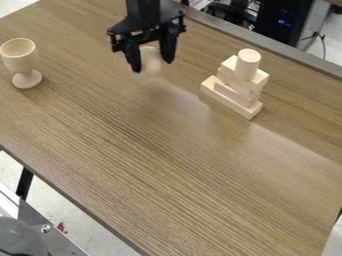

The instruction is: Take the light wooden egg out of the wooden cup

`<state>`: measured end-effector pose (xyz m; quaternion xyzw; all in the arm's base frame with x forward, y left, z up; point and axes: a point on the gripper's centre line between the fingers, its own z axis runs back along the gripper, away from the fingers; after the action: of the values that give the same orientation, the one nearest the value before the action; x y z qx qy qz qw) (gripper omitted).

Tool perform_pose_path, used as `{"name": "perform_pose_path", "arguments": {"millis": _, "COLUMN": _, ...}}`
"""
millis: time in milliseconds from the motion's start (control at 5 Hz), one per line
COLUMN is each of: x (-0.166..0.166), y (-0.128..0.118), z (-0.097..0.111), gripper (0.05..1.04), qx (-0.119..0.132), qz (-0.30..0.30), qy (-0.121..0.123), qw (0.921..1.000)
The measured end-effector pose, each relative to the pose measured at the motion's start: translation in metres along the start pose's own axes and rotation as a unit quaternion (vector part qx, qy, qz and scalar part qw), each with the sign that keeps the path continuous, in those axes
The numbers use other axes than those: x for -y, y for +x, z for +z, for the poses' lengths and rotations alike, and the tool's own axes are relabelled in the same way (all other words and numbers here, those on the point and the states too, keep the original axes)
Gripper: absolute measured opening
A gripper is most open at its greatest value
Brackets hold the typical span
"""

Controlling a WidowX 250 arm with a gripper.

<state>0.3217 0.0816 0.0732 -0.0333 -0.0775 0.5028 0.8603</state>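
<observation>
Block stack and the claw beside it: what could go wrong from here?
The upright cylinder tops a small, uneven block stack; a light bump could send it over. The claw has a pale rounded piece between its sides, but I can't tell how firm any grip is, so it might slip and roll. The goblet stands on a narrow stem and could tip if the arm swung into it.

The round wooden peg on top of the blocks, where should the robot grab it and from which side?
Probably the upper half of the peg, with the gripper coming straight down from above. The peg stands upright, its sides are straight, and its top sticks up clear of the blocks. Squeezing low might bump them.
</observation>
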Motion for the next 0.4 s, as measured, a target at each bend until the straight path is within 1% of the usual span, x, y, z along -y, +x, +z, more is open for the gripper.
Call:
{"name": "perform_pose_path", "arguments": {"millis": 200, "x": -0.001, "y": 0.001, "z": -0.009, "gripper": 0.715, "qx": 0.001, "qz": -0.01, "qy": 0.004, "qw": 0.9999}}
{"name": "perform_pose_path", "arguments": {"millis": 400, "x": -0.003, "y": -0.001, "z": -0.019, "gripper": 0.715, "qx": -0.007, "qz": -0.02, "qy": 0.012, "qw": 0.9997}}
